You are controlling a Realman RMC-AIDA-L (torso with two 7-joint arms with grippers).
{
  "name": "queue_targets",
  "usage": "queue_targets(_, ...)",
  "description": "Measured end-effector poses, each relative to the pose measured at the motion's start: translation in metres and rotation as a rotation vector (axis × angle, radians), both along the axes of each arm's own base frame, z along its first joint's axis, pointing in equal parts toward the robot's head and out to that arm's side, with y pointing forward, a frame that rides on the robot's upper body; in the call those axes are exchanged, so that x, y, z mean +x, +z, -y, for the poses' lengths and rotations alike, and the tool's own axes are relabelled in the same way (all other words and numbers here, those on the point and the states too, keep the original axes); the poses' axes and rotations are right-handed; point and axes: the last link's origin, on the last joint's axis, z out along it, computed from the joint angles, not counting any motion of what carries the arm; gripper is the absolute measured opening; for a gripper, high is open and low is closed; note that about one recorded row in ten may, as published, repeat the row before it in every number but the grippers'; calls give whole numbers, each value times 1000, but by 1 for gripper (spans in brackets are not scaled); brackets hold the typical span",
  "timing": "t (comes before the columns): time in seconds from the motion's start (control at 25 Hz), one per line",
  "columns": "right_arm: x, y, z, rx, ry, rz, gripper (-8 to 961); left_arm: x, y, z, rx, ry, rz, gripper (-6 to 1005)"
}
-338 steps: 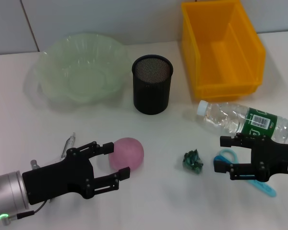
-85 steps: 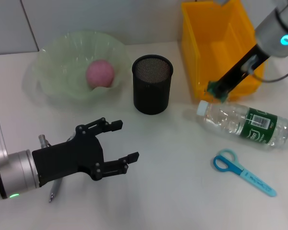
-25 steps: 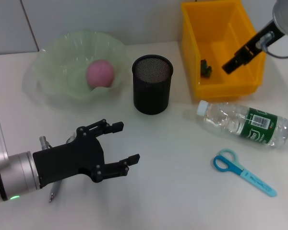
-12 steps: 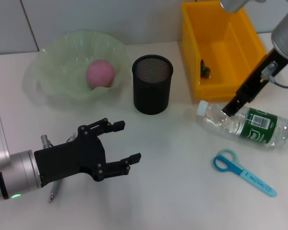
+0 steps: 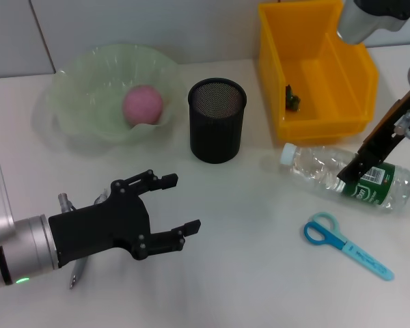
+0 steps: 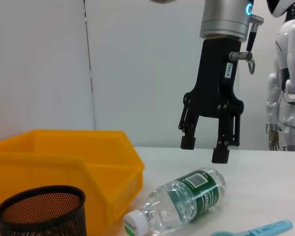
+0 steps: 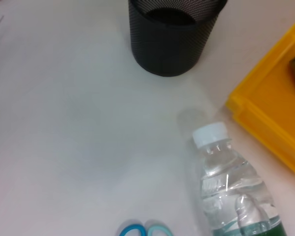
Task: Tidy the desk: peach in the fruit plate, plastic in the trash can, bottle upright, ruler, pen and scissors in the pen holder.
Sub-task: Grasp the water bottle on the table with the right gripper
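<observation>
The pink peach (image 5: 142, 104) rests in the pale green fruit plate (image 5: 82, 116). A crumpled green plastic (image 5: 294, 100) lies inside the yellow bin (image 5: 297, 126) that serves as trash can. The clear bottle (image 5: 314, 167) with a green label lies on its side. My right gripper (image 5: 348, 176) hangs just above its label, and the left wrist view shows this gripper (image 6: 204, 149) open over the bottle (image 6: 184, 199). Blue scissors (image 5: 345, 244) lie in front of it. My left gripper (image 5: 167, 205) hovers open over the front left, partly covering a pen (image 5: 73, 275). The ruler is out of view.
The black mesh pen holder (image 5: 216, 119) stands between plate and bin. In the right wrist view the pen holder (image 7: 172, 29), the bottle's white cap (image 7: 210, 135) and the bin's rim (image 7: 265, 132) lie close together.
My right gripper has left the bin, where the plastic now lies, and come down toward me over the bottle's label. The left arm has shifted a little.
</observation>
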Motion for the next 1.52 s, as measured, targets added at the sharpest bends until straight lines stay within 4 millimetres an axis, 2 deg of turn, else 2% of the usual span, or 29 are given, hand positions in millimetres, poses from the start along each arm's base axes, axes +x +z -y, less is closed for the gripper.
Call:
queue_targets(0.6,9,11,-1,41,-9,-30,836,-1,0,1,-1,6,0,783)
queue_targets(1.12,15,11,-5,55,-35,-27,836,0,0,0,-3,4,3,781)
queue_targets(1.52,19,14,-5,-29,150,55,836,0,-1,-1,-3,8,-1,779)
